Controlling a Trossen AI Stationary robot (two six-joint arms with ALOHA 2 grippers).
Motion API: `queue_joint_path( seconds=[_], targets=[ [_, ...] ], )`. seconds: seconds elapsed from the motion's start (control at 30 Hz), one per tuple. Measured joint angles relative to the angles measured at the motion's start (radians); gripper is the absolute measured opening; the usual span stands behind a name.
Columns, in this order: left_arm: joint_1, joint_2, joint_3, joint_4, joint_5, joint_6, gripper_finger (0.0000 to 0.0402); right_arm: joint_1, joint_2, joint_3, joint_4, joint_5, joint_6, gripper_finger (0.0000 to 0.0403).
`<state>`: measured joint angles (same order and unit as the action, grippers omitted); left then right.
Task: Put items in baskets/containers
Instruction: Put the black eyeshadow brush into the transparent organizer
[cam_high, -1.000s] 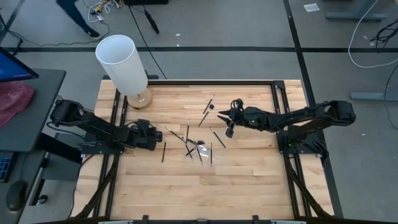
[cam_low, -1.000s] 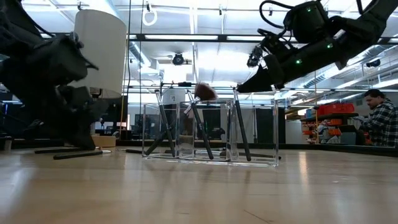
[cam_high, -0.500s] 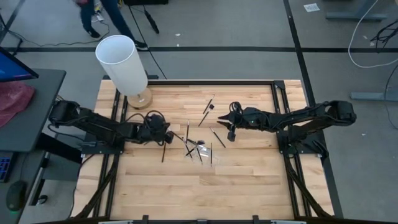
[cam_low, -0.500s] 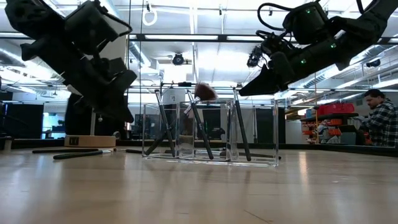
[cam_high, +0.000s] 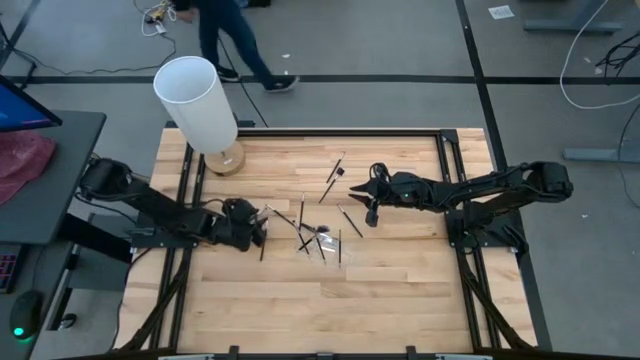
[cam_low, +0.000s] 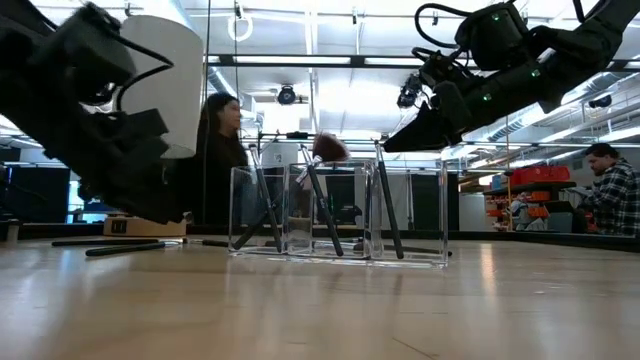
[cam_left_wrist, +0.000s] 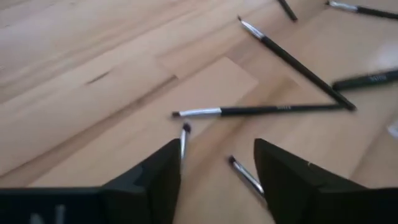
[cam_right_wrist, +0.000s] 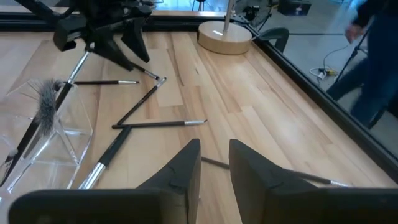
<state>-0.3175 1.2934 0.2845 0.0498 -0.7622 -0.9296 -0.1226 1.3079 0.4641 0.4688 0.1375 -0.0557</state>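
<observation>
The clear holder (cam_high: 322, 243) stands mid-tabletop (cam_high: 400, 290), between my two claws, with several brushes (cam_low: 318, 200) leaning upright in its compartments. Loose brushes (cam_high: 337, 167) lie flat around it, pointing every way. Just ahead of my left claw (cam_high: 258, 230) one brush (cam_left_wrist: 261, 111) lies crosswise, its silver ferrule and tip towards one side; another (cam_left_wrist: 289, 59) runs diagonally beyond it, and a short one (cam_left_wrist: 245, 175) sits between my fingers (cam_left_wrist: 155, 177). That claw is spread, empty, low over the wood, my left arm stretched along the tabletop. My right claw (cam_high: 371, 207) hangs above the tabletop beside the holder, arm extended, fingers (cam_right_wrist: 186, 165) a narrow gap apart, holding nothing.
</observation>
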Motion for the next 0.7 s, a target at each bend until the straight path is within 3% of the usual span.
queue_joint_path(
  seconds=[0.13, 0.4, 0.7],
  targets=[
    [-0.061, 0.000, -0.022, -0.005, -0.054, -0.003, 0.0226, 0.000, 0.000, 0.000, 0.017, 0.000, -0.005, 0.0086],
    [-0.117, 0.000, -0.131, 0.011, -0.079, -0.086, 0.0199, 0.000, 0.000, 0.000, 0.021, 0.000, 0.012, 0.0086],
    [-0.126, 0.000, -0.278, 0.286, -0.064, 0.026, 0.0160, 0.000, 0.000, 0.000, 0.054, 0.000, 0.013, 0.0086]
  ],
)
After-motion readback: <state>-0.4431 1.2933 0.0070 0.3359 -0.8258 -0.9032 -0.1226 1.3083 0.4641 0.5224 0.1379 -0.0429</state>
